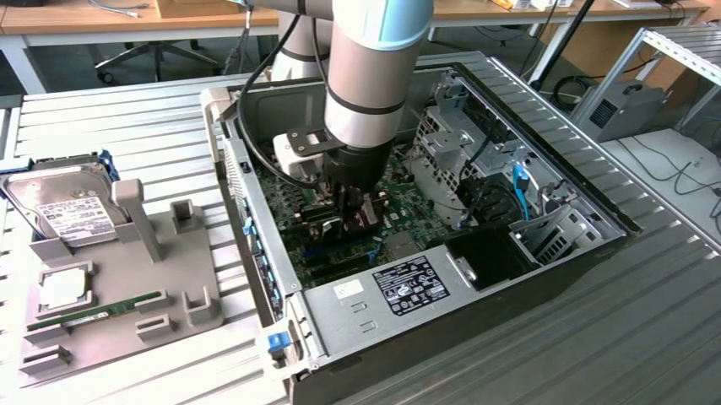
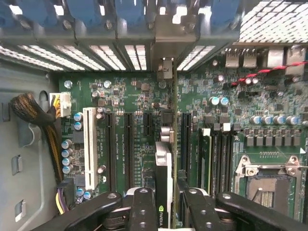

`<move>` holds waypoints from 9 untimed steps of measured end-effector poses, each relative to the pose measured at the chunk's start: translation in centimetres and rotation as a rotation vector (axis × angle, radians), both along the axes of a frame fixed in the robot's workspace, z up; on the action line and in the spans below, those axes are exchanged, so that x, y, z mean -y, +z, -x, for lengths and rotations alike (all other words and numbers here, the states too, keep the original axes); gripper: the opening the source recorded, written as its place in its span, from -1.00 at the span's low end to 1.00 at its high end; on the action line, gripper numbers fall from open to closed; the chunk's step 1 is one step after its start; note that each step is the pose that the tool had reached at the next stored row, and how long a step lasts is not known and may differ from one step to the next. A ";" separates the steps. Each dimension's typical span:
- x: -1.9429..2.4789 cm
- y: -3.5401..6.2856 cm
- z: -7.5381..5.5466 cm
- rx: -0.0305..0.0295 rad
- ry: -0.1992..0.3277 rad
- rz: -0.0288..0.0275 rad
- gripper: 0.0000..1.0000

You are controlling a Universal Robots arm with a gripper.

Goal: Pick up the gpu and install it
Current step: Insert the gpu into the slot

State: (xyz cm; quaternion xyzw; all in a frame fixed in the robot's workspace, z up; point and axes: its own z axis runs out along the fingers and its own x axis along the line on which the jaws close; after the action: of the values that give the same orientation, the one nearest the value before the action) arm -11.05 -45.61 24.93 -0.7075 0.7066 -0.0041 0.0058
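The gpu (image 2: 162, 168) stands on edge, clamped between the gripper's (image 1: 351, 215) two black fingers (image 2: 143, 211), which press its two faces from either side with no gap to the card. In the wrist view it shows as a thin upright strip with a small logo on the edge. It is low over the green motherboard (image 2: 134, 96), in line among the long black expansion slots (image 2: 129, 144); whether its edge sits in a slot I cannot tell.

Close beside it on the board are a white slot (image 2: 89, 144) and a cluster of small capacitors (image 2: 67, 154) on one side, the memory slots (image 2: 216, 154) and the open CPU socket (image 2: 267, 183) on the other. A sleeved cable bundle (image 2: 29, 110) curves down the case wall to a white connector.

In the exterior view the arm (image 1: 366, 76) reaches straight down into the open computer case (image 1: 231, 169) at the frame's middle. A drive cage (image 1: 451, 143) and a blue cable (image 1: 521, 181) stand toward the exterior view's right of the gripper, and a labelled grey panel (image 1: 411, 285) lies just below it in the frame.

Well apart, at the exterior view's left, a grey fixture tray (image 1: 169, 270) holds a hard drive (image 1: 67, 202), a square silver chip (image 1: 66, 287) and a green RAM stick (image 1: 96, 312).
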 end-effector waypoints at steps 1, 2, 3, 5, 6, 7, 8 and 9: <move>0.00 -0.02 0.0 -0.0001 0.000 0.0001 -0.47; 0.00 -0.02 0.0 -0.0002 0.000 0.0002 -0.47; 0.00 -0.02 0.0 -0.0001 0.000 0.0002 -0.47; -0.01 -0.03 0.0 0.0001 0.000 -0.0001 -0.47; -0.01 -0.03 0.2 0.0036 0.000 -0.0002 -0.47; -0.01 0.04 0.3 0.0075 0.000 -0.0005 -0.47; -0.01 0.16 0.4 0.0121 0.000 -0.0005 -0.47; -0.01 0.19 0.4 0.0130 0.000 -0.0001 -0.47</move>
State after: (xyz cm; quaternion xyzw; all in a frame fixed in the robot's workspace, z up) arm -11.49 -45.60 25.12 -0.7074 0.7066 -0.0087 0.0104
